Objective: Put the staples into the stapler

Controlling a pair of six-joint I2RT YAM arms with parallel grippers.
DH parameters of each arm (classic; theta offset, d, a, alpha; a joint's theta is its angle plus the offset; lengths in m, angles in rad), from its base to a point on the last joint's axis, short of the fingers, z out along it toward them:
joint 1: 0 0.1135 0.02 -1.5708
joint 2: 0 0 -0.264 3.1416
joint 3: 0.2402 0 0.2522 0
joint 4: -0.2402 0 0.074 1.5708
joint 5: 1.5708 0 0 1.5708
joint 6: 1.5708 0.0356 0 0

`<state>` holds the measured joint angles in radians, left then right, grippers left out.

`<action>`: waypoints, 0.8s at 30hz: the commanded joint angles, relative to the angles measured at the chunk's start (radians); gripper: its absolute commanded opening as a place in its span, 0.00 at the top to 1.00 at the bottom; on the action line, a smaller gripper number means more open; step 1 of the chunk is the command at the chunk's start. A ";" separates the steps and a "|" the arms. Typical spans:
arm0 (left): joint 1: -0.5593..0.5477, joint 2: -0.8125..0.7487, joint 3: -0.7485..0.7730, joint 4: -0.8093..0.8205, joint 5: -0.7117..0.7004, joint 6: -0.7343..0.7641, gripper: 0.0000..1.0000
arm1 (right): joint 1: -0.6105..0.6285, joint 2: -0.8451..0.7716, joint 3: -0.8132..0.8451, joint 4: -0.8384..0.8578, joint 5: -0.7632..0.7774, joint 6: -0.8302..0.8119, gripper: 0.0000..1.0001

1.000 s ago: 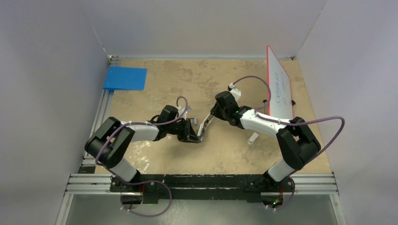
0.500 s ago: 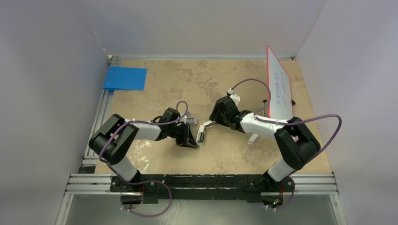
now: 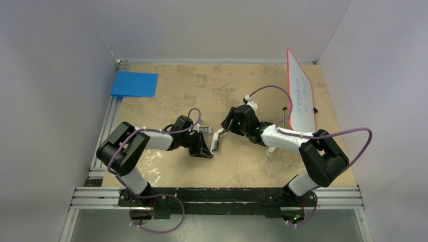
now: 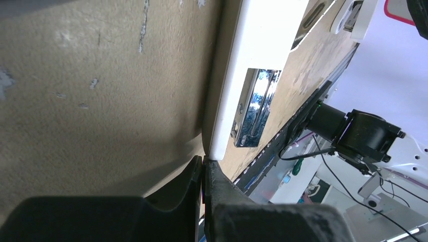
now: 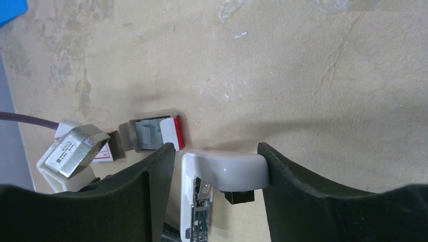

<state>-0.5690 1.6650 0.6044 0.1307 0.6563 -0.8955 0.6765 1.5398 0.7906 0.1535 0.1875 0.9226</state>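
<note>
The white stapler (image 3: 217,141) lies hinged open on the table between both grippers, its metal staple channel (image 4: 255,108) exposed. My left gripper (image 3: 204,149) is shut, and its fingertips (image 4: 203,162) touch the stapler's near end (image 4: 237,85). My right gripper (image 3: 225,128) straddles the stapler's rounded white end (image 5: 227,169), with the right finger touching it and the left finger (image 5: 161,171) close beside it. The grey staples (image 5: 148,133) sit in a small open red-and-white box (image 5: 173,132) just beyond the right gripper. The box also shows in the top view (image 3: 204,130).
A blue folder (image 3: 134,83) lies at the far left corner. A red-edged whiteboard (image 3: 300,93) leans at the right wall. A short white piece (image 3: 272,148) lies under the right forearm. The left arm's grey labelled wrist camera is left of the box.
The right gripper has come down and a little toward the left arm with the stapler's end. The stapler lies flatter now. The left gripper shifted slightly toward the near edge.
</note>
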 commanded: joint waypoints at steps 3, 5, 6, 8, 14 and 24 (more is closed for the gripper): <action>0.027 0.006 0.020 0.053 0.037 -0.013 0.98 | 0.020 -0.013 0.009 0.074 0.049 -0.015 0.44; 0.036 0.005 0.017 0.056 0.043 -0.016 0.97 | 0.033 -0.007 0.025 0.063 0.058 -0.018 0.49; 0.039 0.004 0.016 0.058 0.045 -0.016 0.97 | 0.042 -0.003 0.033 0.055 0.070 -0.020 0.51; 0.043 0.002 0.012 0.061 0.049 -0.019 0.96 | 0.055 0.008 0.048 0.037 0.100 -0.021 0.56; 0.052 -0.040 -0.003 0.018 0.003 -0.004 0.91 | 0.078 0.026 0.102 -0.024 0.197 -0.022 0.70; 0.052 -0.194 0.006 -0.129 -0.164 0.028 0.71 | 0.086 0.027 0.220 -0.227 0.355 -0.084 0.71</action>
<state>-0.5236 1.5501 0.6018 0.0490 0.5713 -0.8955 0.7609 1.5707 0.9382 0.0132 0.4355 0.8803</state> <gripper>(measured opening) 0.253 0.372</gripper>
